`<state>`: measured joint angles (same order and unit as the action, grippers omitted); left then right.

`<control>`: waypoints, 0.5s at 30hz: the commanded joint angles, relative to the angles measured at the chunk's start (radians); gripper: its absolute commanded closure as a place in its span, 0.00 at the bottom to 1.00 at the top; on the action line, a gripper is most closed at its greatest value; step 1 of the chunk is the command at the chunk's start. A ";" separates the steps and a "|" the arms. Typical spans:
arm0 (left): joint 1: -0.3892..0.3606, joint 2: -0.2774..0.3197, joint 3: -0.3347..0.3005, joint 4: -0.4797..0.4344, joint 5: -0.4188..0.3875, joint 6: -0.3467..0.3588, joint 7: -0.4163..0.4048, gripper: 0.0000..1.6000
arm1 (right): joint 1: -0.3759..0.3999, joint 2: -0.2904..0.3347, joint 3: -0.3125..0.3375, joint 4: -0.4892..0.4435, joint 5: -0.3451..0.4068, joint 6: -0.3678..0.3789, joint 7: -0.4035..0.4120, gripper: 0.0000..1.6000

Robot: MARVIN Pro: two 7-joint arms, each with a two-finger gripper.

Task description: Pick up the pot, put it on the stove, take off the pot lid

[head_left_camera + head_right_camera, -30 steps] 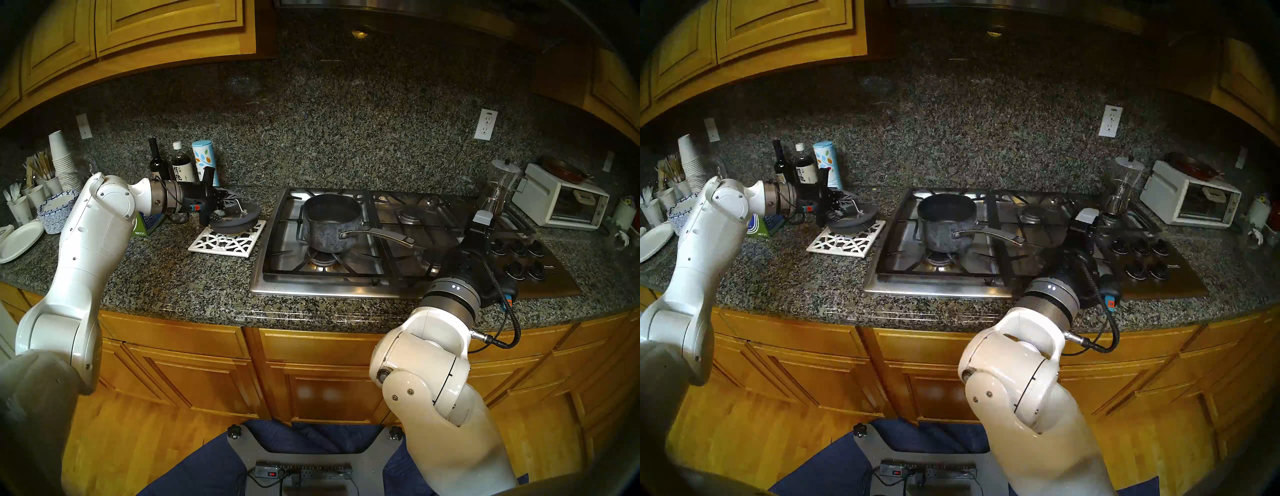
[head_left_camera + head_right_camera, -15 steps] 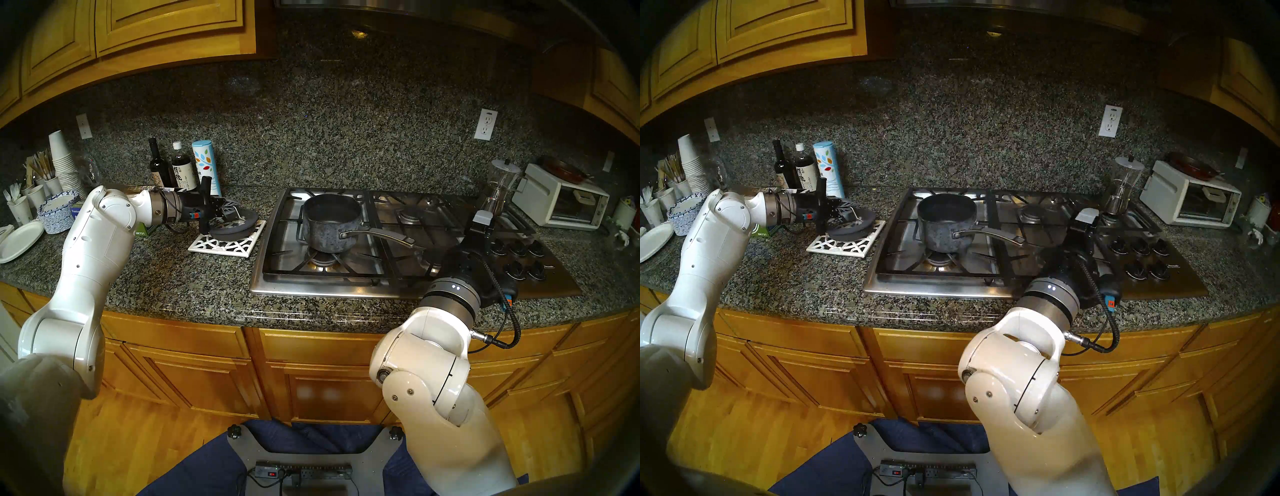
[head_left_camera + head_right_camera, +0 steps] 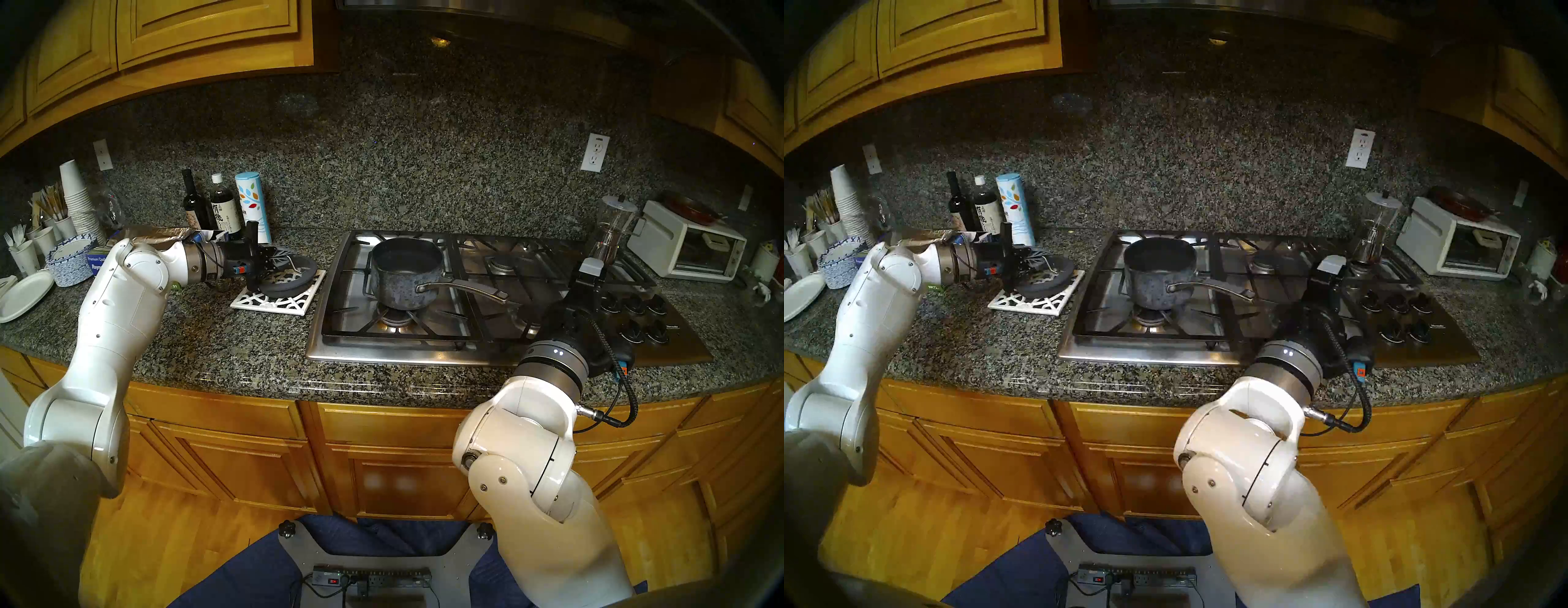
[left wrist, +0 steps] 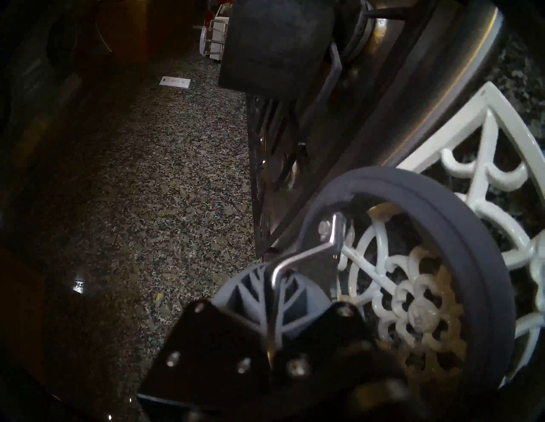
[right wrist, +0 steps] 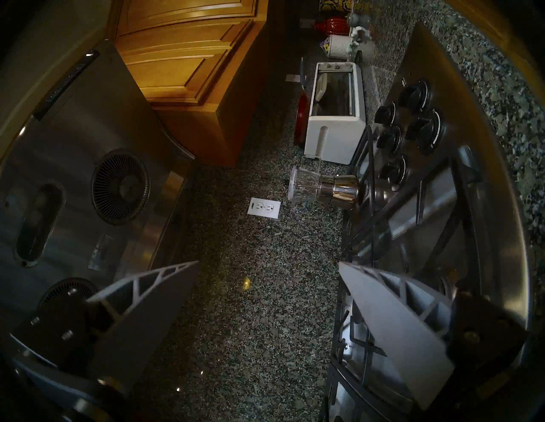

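Note:
The dark grey mottled pot (image 3: 405, 271) stands open on the front left burner of the steel stove (image 3: 382, 344), its long handle pointing right. My left gripper (image 3: 271, 261) is shut on the silver loop handle (image 4: 306, 256) of the glass pot lid (image 3: 292, 282). The lid is tilted over the white lattice trivet (image 3: 275, 299), left of the stove, with its lower edge at the trivet. I cannot tell if they touch. My right gripper (image 5: 268, 265) is open and empty above the stove's right side (image 3: 587, 276), right of the pot handle's end.
Bottles (image 3: 220, 208) and a blue canister (image 3: 252, 199) stand behind the lid. A foil box (image 3: 161, 232), paper cups and plates (image 3: 72, 195) are at the far left. A glass coffee pot (image 3: 613, 229), white toaster oven (image 3: 687, 246) and black knobs (image 3: 636, 314) are on the right.
My left arm has come down with the lid, which now sits lower and closer to the trivet. The pot and my right arm have not moved.

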<state>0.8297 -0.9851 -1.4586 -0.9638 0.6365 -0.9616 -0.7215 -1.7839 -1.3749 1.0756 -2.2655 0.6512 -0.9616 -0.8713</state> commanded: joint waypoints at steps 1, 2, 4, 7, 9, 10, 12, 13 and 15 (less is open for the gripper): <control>-0.018 0.028 -0.005 -0.024 0.013 0.002 0.049 1.00 | 0.015 0.000 0.000 -0.025 -0.018 0.002 -0.081 0.00; -0.016 0.030 -0.003 -0.026 0.016 0.002 0.053 1.00 | 0.015 0.001 0.000 -0.025 -0.018 0.002 -0.082 0.00; -0.012 0.034 -0.001 -0.031 0.018 0.002 0.058 1.00 | 0.015 0.000 -0.001 -0.025 -0.018 0.002 -0.082 0.00; -0.002 0.043 0.004 -0.044 0.018 0.002 0.069 1.00 | 0.015 0.000 -0.001 -0.025 -0.018 0.002 -0.082 0.00; 0.001 0.047 0.006 -0.051 0.020 0.002 0.074 0.82 | 0.015 0.000 -0.001 -0.025 -0.018 0.002 -0.082 0.00; 0.003 0.050 0.008 -0.056 0.020 0.002 0.077 0.54 | 0.015 0.000 -0.001 -0.025 -0.018 0.002 -0.082 0.00; 0.006 0.055 0.010 -0.064 0.020 0.002 0.081 0.04 | 0.015 0.001 0.000 -0.025 -0.018 0.002 -0.081 0.00; 0.007 0.058 0.012 -0.068 0.021 0.002 0.082 0.00 | 0.014 -0.001 0.000 -0.024 -0.018 0.002 -0.080 0.00; 0.014 0.068 0.016 -0.080 0.020 0.002 0.094 0.00 | 0.015 0.000 -0.001 -0.025 -0.020 0.002 -0.085 0.00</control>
<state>0.8511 -0.9510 -1.4474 -1.0086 0.6608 -0.9615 -0.6510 -1.7839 -1.3745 1.0754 -2.2658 0.6510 -0.9616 -0.8714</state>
